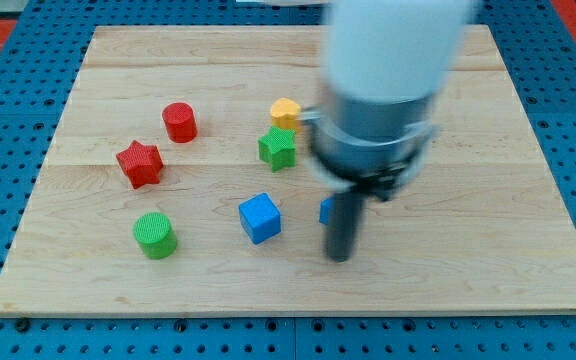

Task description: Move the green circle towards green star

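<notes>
A pale wooden desk [528, 180] lies on a blue pegboard. There is no hand here, only my tip [339, 256], bare and holding nothing. Well to its left sit the red star [139, 164] and the green circle [155, 235], with the red cylinder [179, 122] further up. Just left of my tip is the blue cube [260, 217]; the green star [278, 148] and a yellow block [285, 111] lie up-left. I judge the approach step: my tip must get round to the circle's far left, then push rightward and up.
</notes>
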Controlling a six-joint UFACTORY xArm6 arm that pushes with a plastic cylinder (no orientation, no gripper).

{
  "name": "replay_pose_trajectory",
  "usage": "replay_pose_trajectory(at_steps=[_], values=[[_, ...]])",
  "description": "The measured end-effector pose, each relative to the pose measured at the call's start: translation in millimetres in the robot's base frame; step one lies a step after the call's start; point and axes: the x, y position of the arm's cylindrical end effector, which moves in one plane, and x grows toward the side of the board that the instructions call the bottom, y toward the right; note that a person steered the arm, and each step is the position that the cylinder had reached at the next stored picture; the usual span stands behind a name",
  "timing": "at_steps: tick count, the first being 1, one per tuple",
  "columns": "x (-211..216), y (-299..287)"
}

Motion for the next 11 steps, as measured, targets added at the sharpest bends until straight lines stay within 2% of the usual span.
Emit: replay_pose_trajectory(at_steps=[1, 2, 3, 4, 5, 7, 8, 9, 11], values=[[36.5, -97.2], [-2.6, -152.6], [-31.4, -170.0], [-11.7, -203.2], [-46.5, -206.1], [-70.3, -124.0], [-71.6, -157.5], [-83.5, -160.7], [-90.4, -102.2]])
